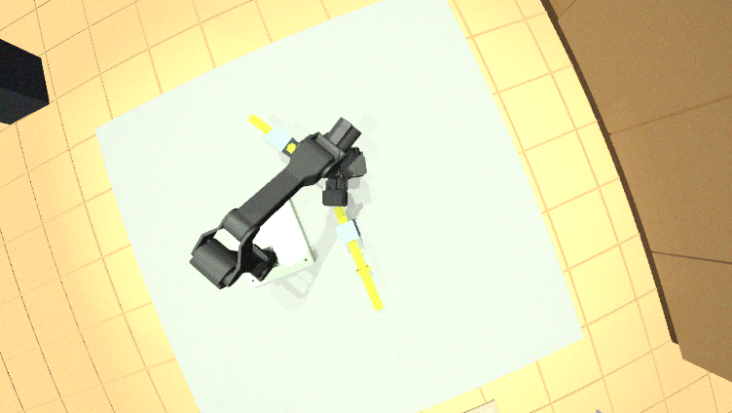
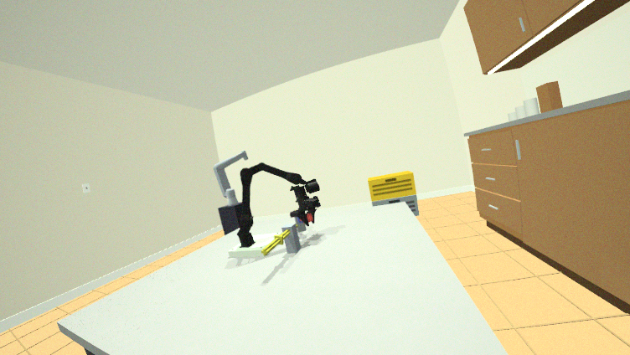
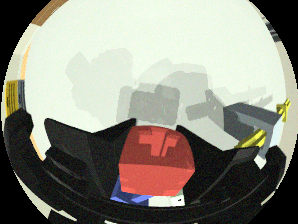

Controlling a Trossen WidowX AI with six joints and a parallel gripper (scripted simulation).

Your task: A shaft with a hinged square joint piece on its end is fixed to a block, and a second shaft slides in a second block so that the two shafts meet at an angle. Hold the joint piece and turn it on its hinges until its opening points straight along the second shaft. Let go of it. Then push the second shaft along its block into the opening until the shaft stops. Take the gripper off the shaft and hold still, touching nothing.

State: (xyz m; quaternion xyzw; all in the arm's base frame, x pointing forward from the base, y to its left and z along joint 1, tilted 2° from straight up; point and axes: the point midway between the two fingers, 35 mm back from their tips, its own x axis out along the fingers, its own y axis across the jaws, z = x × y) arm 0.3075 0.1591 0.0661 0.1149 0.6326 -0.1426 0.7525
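The red joint piece [image 2: 309, 217] [image 3: 157, 172] has a cross-shaped opening, which faces the upper part of the wrist view, while the second shaft lies to the right. My gripper [image 3: 156, 125] is shut on the joint piece, one finger on each side. A blue hinge part [image 3: 126, 196] shows under it. The yellow second shaft [image 1: 356, 254] [image 2: 272, 246] [image 3: 252, 138] passes through its grey block [image 1: 347, 231] [image 2: 292, 241] [image 3: 250, 114]; its near end is outside the opening. The first shaft [image 1: 260, 123] sits in its own block [image 1: 277, 138]; the arm hides its joint end from above.
The second shaft has a collar [image 1: 362, 269] [image 2: 279, 238] on the side of its block away from the joint piece. The arm's white base plate [image 1: 300, 241] lies left of that shaft in the top view. The second shaft's block stands close to my right finger in the wrist view.
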